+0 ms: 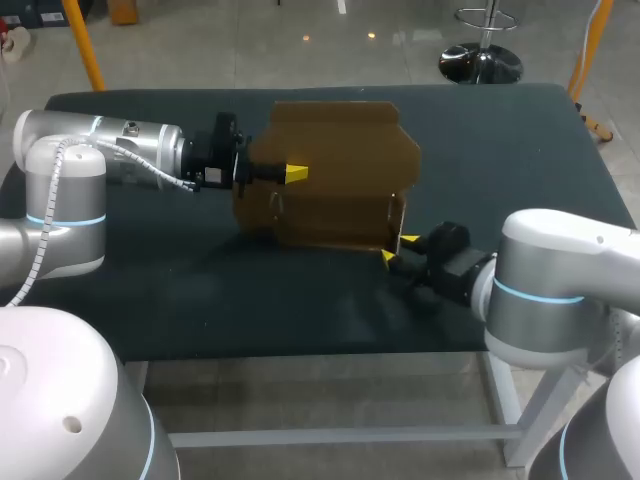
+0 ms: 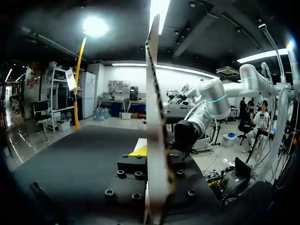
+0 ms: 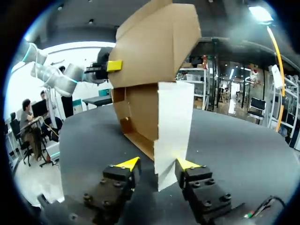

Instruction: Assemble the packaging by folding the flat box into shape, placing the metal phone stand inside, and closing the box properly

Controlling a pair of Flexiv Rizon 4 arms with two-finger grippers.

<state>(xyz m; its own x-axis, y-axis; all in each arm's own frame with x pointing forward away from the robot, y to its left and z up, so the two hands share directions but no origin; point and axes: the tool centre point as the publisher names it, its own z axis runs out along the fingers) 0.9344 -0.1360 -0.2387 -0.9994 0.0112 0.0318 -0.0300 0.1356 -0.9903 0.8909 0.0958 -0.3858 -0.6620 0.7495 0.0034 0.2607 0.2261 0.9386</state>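
A partly folded brown cardboard box (image 1: 330,170) stands upright in the middle of the table. My left gripper (image 1: 290,173) comes in from the left and is shut on the left edge of the box's raised lid panel. In the left wrist view that panel (image 2: 154,108) shows edge-on between the fingers of the left gripper (image 2: 152,152), with one yellow tip in sight. My right gripper (image 1: 398,248) is at the box's near right corner, open. In the right wrist view a pale flap (image 3: 173,122) of the box (image 3: 154,47) hangs between the right gripper's (image 3: 158,164) fingers, close to one tip. No phone stand is in view.
The dark table (image 1: 200,290) stretches around the box, with bare surface in front and at the right. My left arm's silver body lies along the table's left edge.
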